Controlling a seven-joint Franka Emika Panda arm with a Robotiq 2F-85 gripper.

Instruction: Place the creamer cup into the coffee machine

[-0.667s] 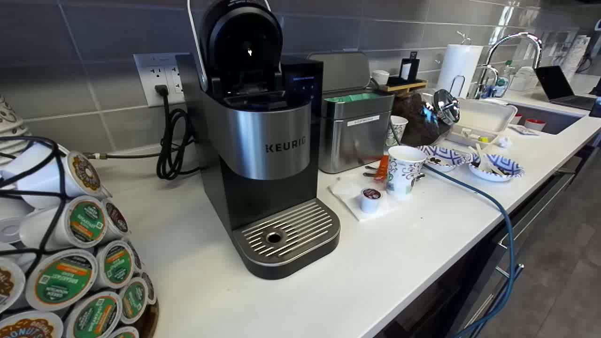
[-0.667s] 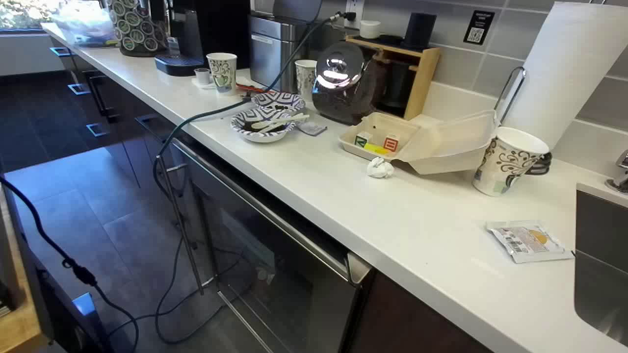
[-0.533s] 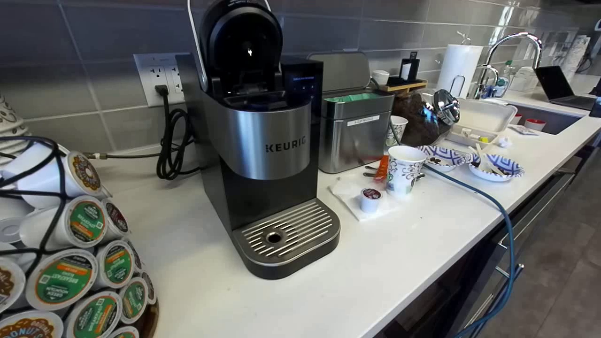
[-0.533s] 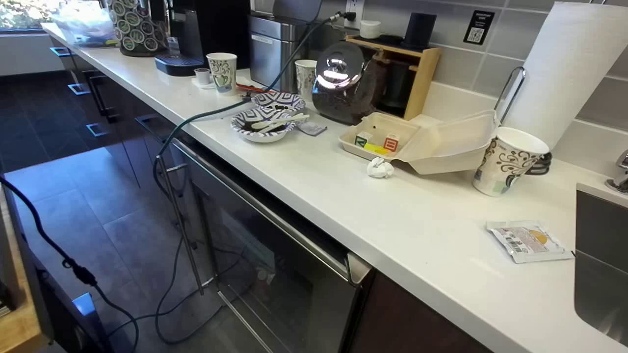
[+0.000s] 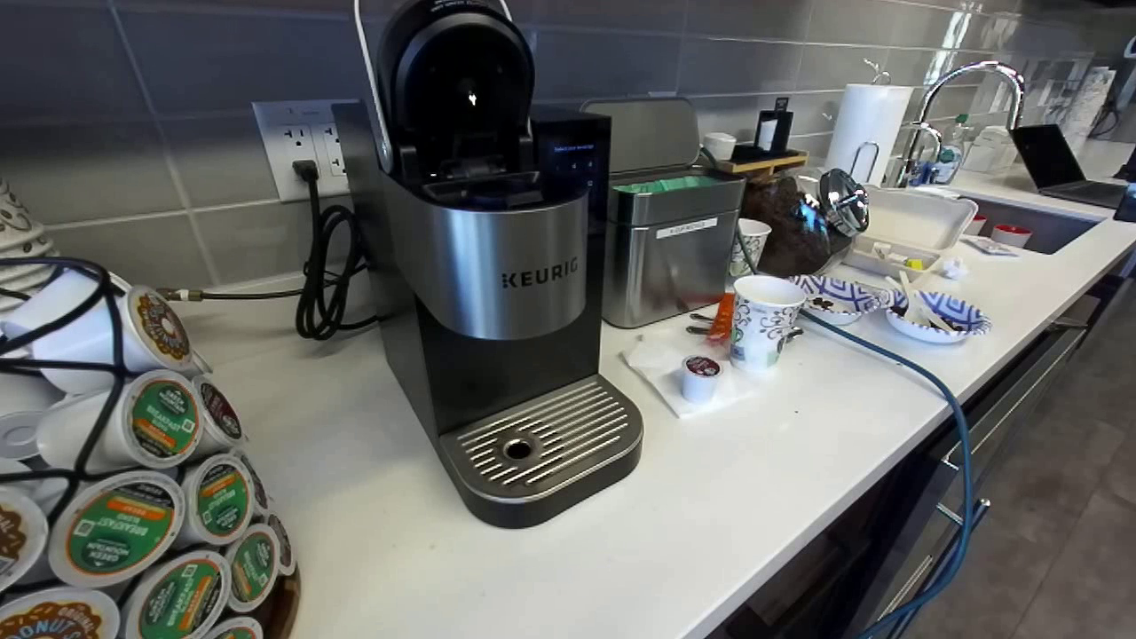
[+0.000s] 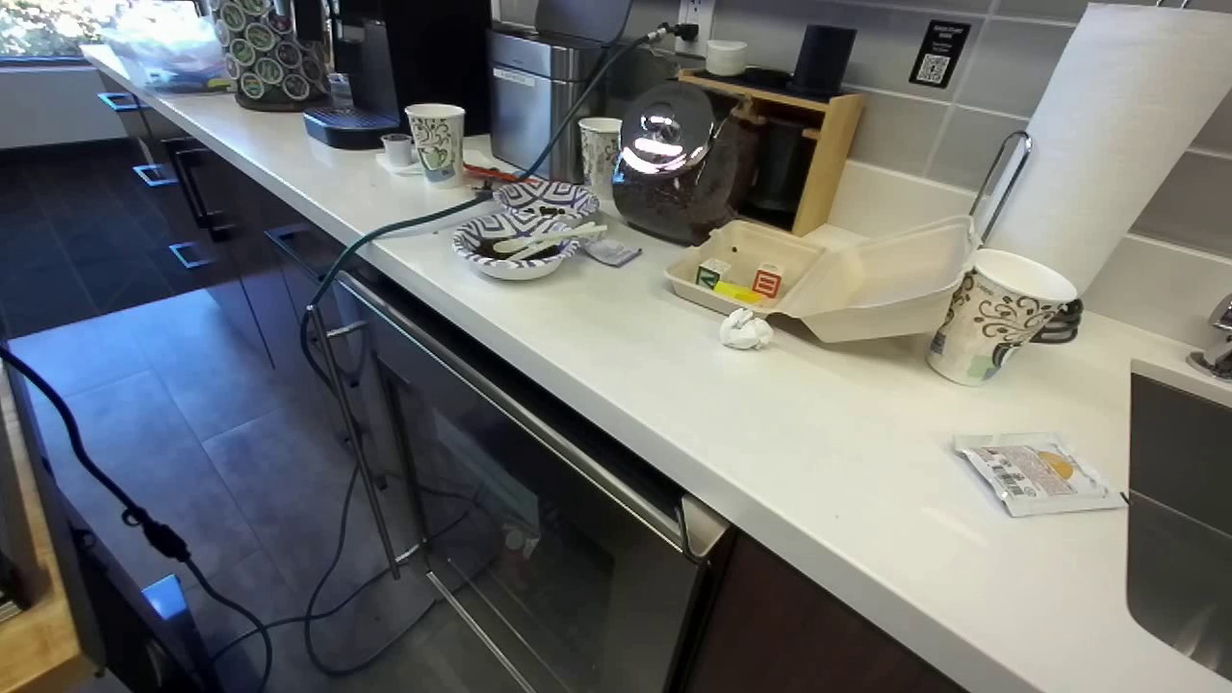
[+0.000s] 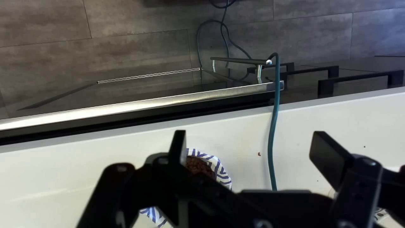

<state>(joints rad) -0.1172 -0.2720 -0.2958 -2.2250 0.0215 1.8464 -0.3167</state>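
Apparently nothing has moved on the worktop (image 5: 710,479): creamer cup (image 5: 701,382) sits on the napkin (image 5: 661,374) beside the open coffee machine (image 5: 501,271), my fingers (image 7: 329,160) are spread and hold nothing, so I'd say the pick is still ahead, approach next.

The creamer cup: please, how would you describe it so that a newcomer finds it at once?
In an exterior view, find the big coffee machine and look to its right, at a white napkin. The creamer cup stands upright on this napkin, beside a patterned paper cup. Unlike that taller cup, it is small, with plain white sides and a dark red top.
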